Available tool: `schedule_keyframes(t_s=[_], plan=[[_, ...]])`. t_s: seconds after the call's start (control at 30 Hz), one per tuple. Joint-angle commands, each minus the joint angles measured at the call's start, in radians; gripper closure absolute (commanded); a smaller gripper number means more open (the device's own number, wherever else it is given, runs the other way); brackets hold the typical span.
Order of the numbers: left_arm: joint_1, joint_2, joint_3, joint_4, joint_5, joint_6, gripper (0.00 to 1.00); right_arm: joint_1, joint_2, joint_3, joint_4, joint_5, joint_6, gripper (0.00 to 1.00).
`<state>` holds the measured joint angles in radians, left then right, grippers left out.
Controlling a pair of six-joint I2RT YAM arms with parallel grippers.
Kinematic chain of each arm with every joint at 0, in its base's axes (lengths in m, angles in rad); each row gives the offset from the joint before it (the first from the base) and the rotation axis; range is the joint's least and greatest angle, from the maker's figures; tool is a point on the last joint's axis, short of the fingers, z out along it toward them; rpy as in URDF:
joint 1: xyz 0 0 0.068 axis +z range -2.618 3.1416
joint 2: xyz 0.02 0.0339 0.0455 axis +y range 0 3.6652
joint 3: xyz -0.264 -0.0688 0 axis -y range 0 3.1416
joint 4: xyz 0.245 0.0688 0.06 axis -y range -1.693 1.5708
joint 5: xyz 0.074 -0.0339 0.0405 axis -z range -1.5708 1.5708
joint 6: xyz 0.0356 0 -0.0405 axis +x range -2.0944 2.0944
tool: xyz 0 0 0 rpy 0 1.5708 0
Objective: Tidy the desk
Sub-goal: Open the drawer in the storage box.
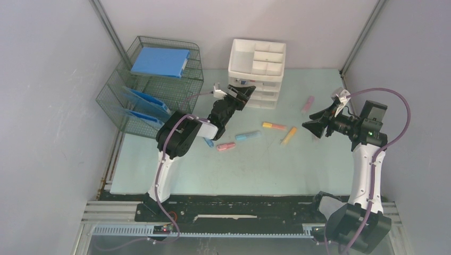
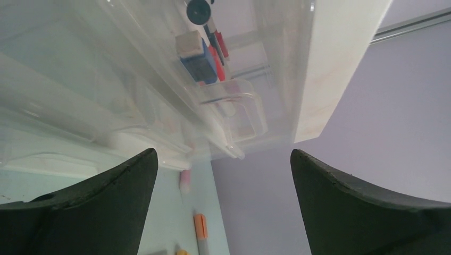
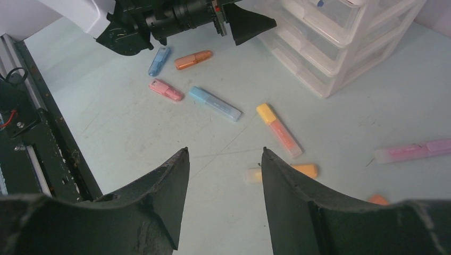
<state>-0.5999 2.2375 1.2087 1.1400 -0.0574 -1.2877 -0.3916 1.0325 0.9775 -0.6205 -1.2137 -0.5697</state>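
The desk [image 1: 255, 170] is a pale mint-green tabletop strewn with several highlighters: a pink one [image 1: 226, 146], a blue one [image 1: 248, 136], an orange-yellow one [image 1: 274, 126] and a yellow one [image 1: 289, 136]. My left gripper [image 1: 242, 91] hovers right at the front of the white drawer unit [image 1: 257, 71], jaws wide open and empty [image 2: 223, 154]. A clear drawer [image 2: 228, 101] fills its wrist view. My right gripper [image 1: 312, 125] hangs above the desk's right side, open with nothing between its fingers [image 3: 225, 150]. An orange highlighter [image 3: 303, 170] lies just beyond its right finger.
A wire tray stack [image 1: 154, 85] with blue folders stands at the back left. Another pink highlighter [image 1: 307, 103] lies at the back right. A small blue one [image 1: 209, 142] is beside the left arm. The black front rail [image 1: 239, 204] borders the near edge.
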Motion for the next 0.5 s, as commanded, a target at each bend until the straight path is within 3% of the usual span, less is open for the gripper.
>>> schedule_keyframes(t_s=[0.0, 0.47], plan=[[-0.007, 0.032, 0.06, 0.04, -0.039, -0.026, 0.01, -0.004, -0.017, 0.025, -0.003, -0.021, -0.02, 0.4], [-0.012, 0.139, 0.178, 0.076, -0.059, -0.114, 0.03, -0.004, -0.021, 0.025, -0.007, -0.023, -0.025, 0.4]])
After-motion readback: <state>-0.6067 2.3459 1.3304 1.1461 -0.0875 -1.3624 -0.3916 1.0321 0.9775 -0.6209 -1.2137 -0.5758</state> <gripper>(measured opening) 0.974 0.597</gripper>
